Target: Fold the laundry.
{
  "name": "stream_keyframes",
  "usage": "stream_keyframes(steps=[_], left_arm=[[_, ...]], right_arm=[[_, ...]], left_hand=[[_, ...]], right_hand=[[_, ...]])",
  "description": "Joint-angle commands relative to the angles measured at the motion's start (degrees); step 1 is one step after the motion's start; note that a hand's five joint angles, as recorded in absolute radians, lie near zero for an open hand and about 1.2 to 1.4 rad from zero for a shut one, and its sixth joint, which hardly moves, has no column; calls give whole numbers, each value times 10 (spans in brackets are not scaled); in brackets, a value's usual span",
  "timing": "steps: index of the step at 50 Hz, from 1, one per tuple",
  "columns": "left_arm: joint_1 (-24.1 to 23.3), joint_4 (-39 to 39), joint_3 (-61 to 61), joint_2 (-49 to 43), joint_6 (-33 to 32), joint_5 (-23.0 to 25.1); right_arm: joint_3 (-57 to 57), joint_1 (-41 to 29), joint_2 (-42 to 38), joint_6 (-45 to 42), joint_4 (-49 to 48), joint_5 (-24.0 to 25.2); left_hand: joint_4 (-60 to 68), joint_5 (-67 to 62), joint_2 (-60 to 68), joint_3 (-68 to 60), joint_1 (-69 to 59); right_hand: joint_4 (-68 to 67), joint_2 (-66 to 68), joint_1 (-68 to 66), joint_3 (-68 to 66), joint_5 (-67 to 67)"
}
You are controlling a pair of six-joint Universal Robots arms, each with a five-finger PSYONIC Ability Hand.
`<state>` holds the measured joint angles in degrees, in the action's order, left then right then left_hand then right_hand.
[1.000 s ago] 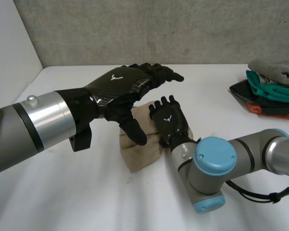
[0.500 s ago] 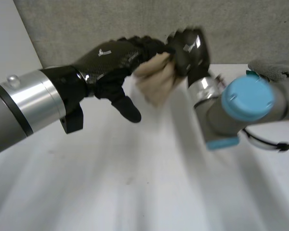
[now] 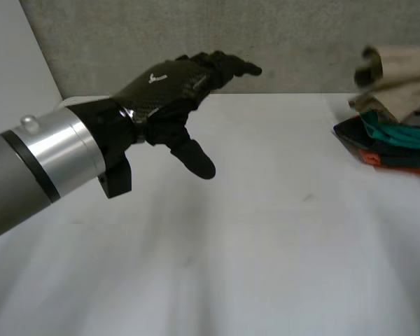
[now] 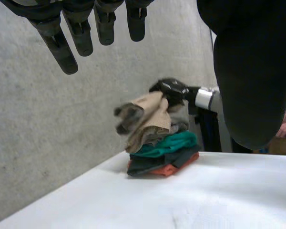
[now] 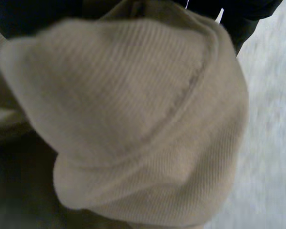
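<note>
The beige cloth (image 3: pixel 404 82) is clutched by the right hand (image 4: pixel 173 90) at the clothes pile (image 3: pixel 392 136); the left hand (image 3: pixel 171 84) is held open.

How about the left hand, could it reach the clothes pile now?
Probably not easily: the left hand hovers open across the table, and the right hand holds a beige cloth over the pile.

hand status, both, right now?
Left hand: open, fingers straight, holding nothing.
Right hand: shut on the folded beige cloth, above the stack of folded laundry.
</note>
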<state>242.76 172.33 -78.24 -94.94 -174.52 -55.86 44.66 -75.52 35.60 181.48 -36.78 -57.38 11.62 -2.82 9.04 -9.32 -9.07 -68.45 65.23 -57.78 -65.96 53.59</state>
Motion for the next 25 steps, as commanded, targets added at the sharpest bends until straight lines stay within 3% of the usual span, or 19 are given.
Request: stream_keyframes(steps=[1, 5, 12, 14, 16, 20, 25], left_arm=[[-4, 7, -14, -20, -1, 0], [-4, 7, -12, -24, -1, 0], [-6, 6, -9, -23, -2, 0], [-7, 6, -9, -22, -1, 0], [-10, 6, -8, -19, -2, 0], [-11, 5, -7, -13, -1, 0], [-13, 6, -9, -4, 2, 0]], right_arm=[[20, 48, -83, -60, 9, 50], [34, 54, -97, -86, 17, 113], [38, 47, -77, -89, 28, 95], [46, 46, -57, -89, 42, 58], [66, 42, -29, -94, 66, -3], [115, 42, 36, -115, 108, -70], [183, 54, 126, -151, 158, -80]], left_hand=[[-16, 28, 10, -7, -9], [-16, 28, 10, -7, -9], [-16, 28, 10, -7, -9], [-16, 28, 10, -7, -9], [-16, 28, 10, -7, -9], [-16, 28, 10, -7, -9], [-16, 28, 10, -7, -9]], right_hand=[[-115, 148, -222, -140, 164], [-115, 148, -222, -140, 164], [-115, 148, -222, -140, 164], [300, -267, 193, 275, -251], [585, -552, 478, 560, -536], [585, -552, 478, 560, -536], [585, -552, 478, 560, -536]])
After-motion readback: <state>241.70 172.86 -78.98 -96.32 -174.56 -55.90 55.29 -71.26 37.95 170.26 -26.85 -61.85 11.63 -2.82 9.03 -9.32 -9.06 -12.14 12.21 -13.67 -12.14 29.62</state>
